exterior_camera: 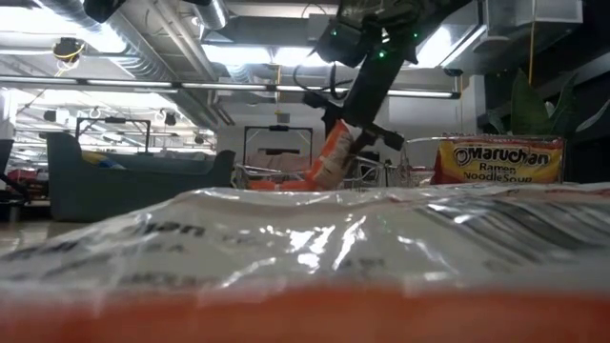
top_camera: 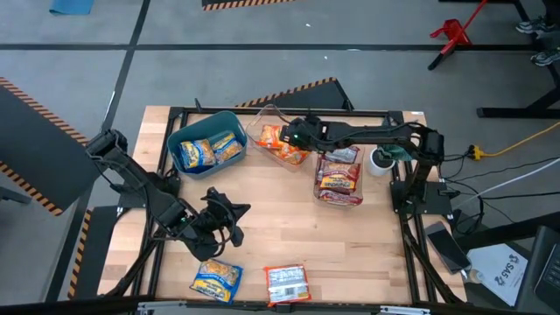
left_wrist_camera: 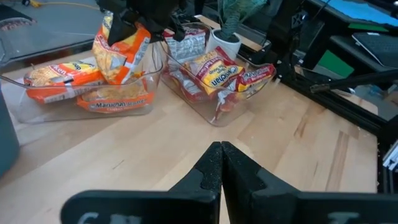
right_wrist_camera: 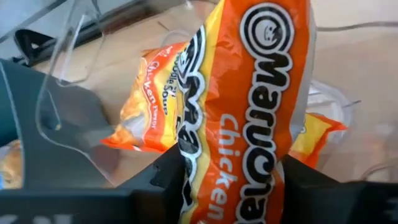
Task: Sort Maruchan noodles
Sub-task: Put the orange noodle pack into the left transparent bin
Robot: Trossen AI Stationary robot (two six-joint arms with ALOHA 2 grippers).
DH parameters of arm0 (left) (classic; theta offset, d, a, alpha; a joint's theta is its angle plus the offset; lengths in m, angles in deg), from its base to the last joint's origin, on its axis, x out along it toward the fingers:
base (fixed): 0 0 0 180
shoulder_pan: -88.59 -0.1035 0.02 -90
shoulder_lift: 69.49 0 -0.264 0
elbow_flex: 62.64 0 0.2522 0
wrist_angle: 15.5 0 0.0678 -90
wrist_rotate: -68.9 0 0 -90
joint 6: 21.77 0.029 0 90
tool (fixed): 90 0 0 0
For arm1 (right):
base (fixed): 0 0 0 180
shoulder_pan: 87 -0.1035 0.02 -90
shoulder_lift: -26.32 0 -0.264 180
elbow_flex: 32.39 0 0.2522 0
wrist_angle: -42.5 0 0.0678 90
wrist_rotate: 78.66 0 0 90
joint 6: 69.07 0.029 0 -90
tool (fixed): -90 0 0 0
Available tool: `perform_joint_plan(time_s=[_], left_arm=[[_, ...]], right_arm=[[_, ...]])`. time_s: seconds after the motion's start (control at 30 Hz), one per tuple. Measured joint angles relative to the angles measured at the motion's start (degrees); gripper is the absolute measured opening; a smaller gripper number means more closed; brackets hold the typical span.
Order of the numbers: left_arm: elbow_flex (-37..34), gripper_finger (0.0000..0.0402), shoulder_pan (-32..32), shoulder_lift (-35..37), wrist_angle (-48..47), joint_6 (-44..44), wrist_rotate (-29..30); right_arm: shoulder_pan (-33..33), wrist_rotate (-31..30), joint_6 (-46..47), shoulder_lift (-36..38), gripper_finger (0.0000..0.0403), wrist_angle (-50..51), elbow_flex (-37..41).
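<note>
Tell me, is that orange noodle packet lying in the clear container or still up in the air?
In the air: the orange packet hangs upright between the right gripper's fingers above the clear container.

We see the right pincer (top_camera: 293, 133) on its outstretched arm, its fingers either side of an orange packet (right_wrist_camera: 249, 118); the left pincer (left_wrist_camera: 221, 163) is closed, raised and bent.

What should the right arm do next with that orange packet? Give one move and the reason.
Probably open the right gripper fully and release: the orange packet hangs between its fingers directly over the clear container that already holds orange packets.
</note>
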Motion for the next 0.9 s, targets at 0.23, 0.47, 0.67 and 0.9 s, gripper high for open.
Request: perform_joint_plan(time_s=[0.23,0.47,0.67,0.9], left_arm=[[0.0,0.0,0.0,0.0,0.02,0.11,0.13],[0.0,0.0,0.0,0.0,0.0,0.15,0.17],[0.0,0.0,0.0,-0.02,0.0,0.15,0.09],[0.0,0.0,0.07,-0.02,-0.02,0.15,0.09]], right_arm=[[-0.04,-1.21,-5.02,-0.21,0.0181,-0.93,0.03],[0.07,2.89,-13.84,-0.15,0.0257,-4.06,0.01],[0.76,3.28,-23.81,2.95,0.0281,3.06,-0.04],[0.72,3.32,-36.99,7.22,0.0264,14.08,-0.08]])
